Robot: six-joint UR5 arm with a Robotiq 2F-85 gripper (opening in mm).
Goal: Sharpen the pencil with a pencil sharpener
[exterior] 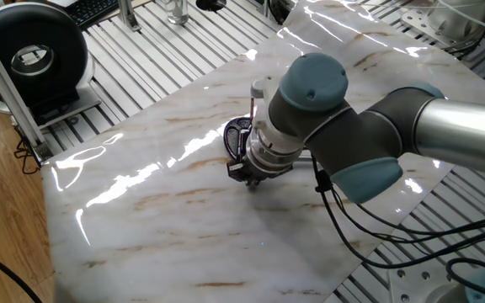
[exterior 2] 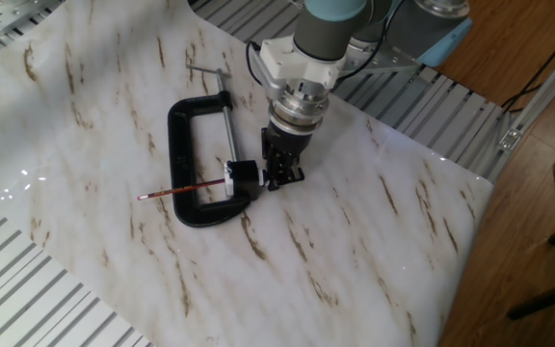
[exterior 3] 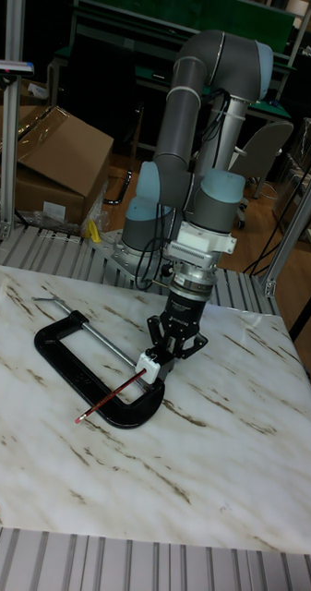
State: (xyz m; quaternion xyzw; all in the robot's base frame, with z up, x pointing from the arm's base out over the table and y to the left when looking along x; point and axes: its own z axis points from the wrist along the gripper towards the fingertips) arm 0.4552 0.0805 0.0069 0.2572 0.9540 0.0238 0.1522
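The pencil (exterior 2: 181, 188) is a thin dark-red stick lying across the lower jaw of the black C-clamp (exterior 2: 174, 145). It also shows in the tall fixed view, pencil (exterior 3: 109, 397). Its near end sits in the pencil sharpener (exterior 2: 243, 173), a small black block with a white tip, also visible as the sharpener (exterior 3: 153, 363). My gripper (exterior 2: 282, 177) points down at a slight tilt just right of the clamp and looks shut on the sharpener's back end. In the tall view the gripper (exterior 3: 172, 353) stands over it. In one fixed view my gripper (exterior: 251, 178) and wrist hide most of the pencil and the sharpener.
The clamp's long silver screw rod (exterior 2: 227, 125) runs beside the gripper. The marble sheet (exterior 2: 355, 270) ends at ribbed metal table strips (exterior 2: 422, 106). A black round device (exterior: 32, 55) stands at the far left corner. Cables (exterior: 369, 227) hang off the arm.
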